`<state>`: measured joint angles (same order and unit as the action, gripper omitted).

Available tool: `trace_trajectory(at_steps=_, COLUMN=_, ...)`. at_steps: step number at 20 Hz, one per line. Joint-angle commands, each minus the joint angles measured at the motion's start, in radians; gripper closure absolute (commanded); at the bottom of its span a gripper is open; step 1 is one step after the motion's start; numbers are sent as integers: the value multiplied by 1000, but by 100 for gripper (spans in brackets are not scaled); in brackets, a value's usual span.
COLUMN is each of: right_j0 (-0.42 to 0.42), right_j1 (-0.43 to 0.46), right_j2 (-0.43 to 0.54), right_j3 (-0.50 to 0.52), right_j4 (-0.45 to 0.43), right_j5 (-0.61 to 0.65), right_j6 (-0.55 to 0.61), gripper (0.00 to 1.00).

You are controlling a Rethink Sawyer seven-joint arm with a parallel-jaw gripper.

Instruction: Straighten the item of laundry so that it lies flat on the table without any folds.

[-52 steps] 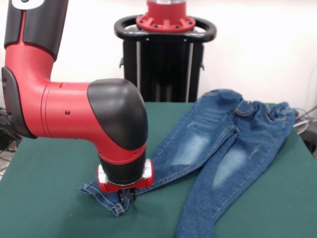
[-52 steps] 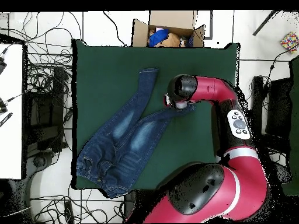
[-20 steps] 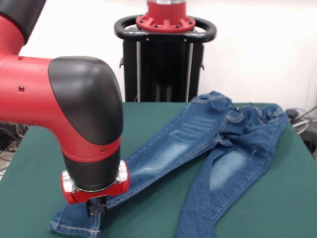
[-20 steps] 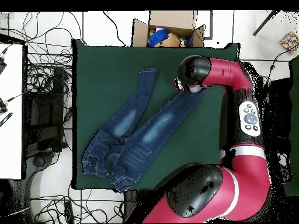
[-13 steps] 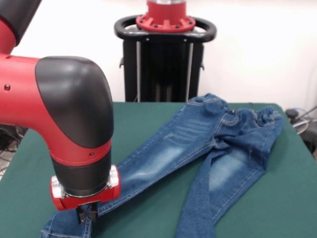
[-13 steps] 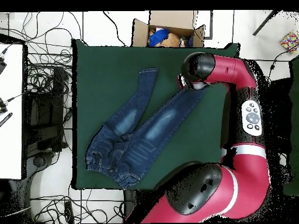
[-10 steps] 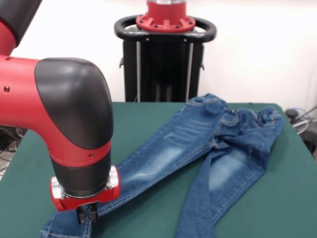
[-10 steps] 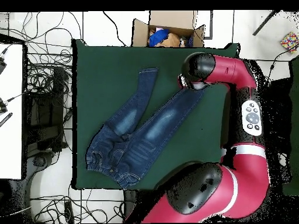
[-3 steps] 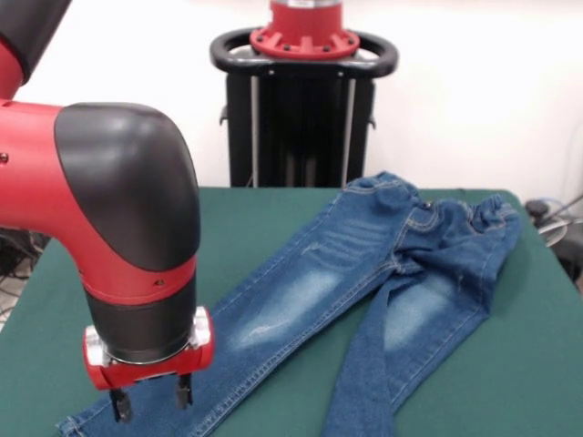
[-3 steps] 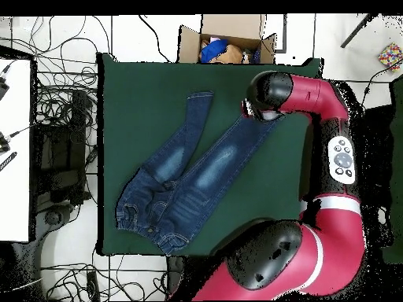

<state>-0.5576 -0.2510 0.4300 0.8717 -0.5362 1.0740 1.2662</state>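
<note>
Item: small pair of blue denim jeans [image 9: 364, 273], lying on the dark green table [image 9: 510, 364]. Position: one leg runs out from directly beneath the claw [image 9: 150, 401] toward the gathered waistband [image 9: 465, 214], which lies well away at the far end of the garment; the second leg [image 9: 378, 364] lies to the side of the claw, apart from it, angled off from the first in a narrow V. Claw: parted, fingers [image 9: 183, 391] spread with nothing between them, hovering just above the hem of the stretched leg. Condition: both legs appear mostly flat; the seat and waistband look bunched, with some wrinkling at the crotch. Handling: judged soft, limp and light, though denim is stiffish and drags on felt rather than sliding freely; not fragile. Recommended hold: a hem or the thick elastic waistband, pinched at the edge, where doubled cloth gives firm purchase.
</note>
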Motion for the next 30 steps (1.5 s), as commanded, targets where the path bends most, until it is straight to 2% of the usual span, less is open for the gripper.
trace_trajectory(at_steps=1, right_j0=33, right_j1=-18, right_j2=34, right_j3=103, right_j4=9, right_j5=-61, right_j6=-65, gripper=0)
trace_trajectory(at_steps=6, right_j0=75, right_j1=-87, right_j2=15, right_j3=263, right_j4=31, right_j5=-157, right_j6=88, gripper=0)
trace_trajectory(at_steps=10, right_j0=116, right_j1=-121, right_j2=4, right_j3=346, right_j4=73, right_j5=-181, right_j6=207, gripper=0)
trace_trajectory(at_steps=18, right_j0=219, right_j1=-147, right_j2=-46, right_j3=348, right_j4=142, right_j5=-179, right_j6=328, gripper=0)
trace_trajectory(at_steps=20, right_j0=252, right_j1=-132, right_j2=-57, right_j3=309, right_j4=159, right_j5=-169, right_j6=355, gripper=0)
trace_trajectory(at_steps=22, right_j0=295, right_j1=-100, right_j2=-72, right_j3=229, right_j4=175, right_j5=-126, right_j6=380, gripper=0)
trace_trajectory(at_steps=27, right_j0=406, right_j1=49, right_j2=-86, right_j3=-72, right_j4=188, right_j5=-25, right_j6=432, gripper=0)
trace_trajectory(at_steps=30, right_j0=440, right_j1=153, right_j2=-58, right_j3=-281, right_j4=183, right_j5=62, right_j6=402, gripper=0)
